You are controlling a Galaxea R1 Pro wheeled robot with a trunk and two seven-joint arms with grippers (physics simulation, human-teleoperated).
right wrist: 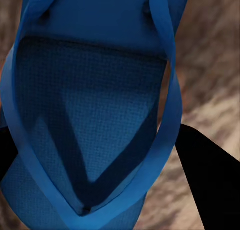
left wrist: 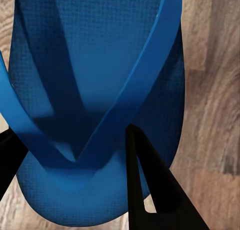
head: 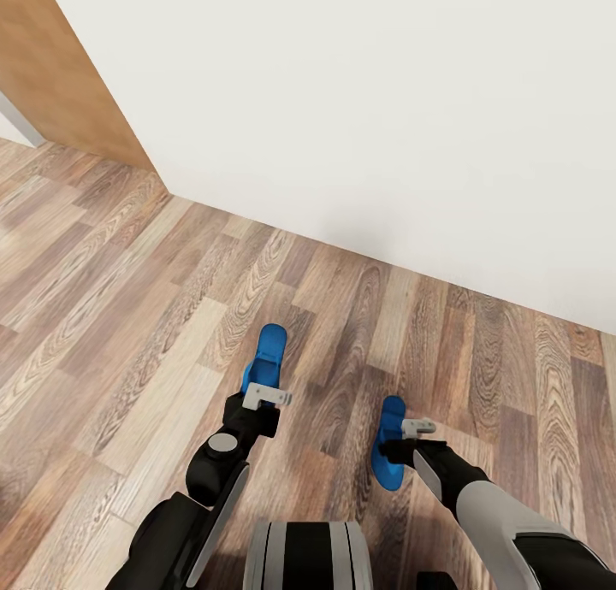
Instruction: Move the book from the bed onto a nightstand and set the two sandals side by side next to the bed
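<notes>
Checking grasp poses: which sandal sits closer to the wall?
The sandal in the left gripper; the right gripper's sandal is lower in the head view.

Both bright-blue rubbery sandals (left wrist: 95, 55) (right wrist: 95, 105) have finely dimpled matt soles and smooth straps. The grained wood-plank floor (head: 128, 316) looks satin; the white wall (head: 385, 103) is matt.
</notes>
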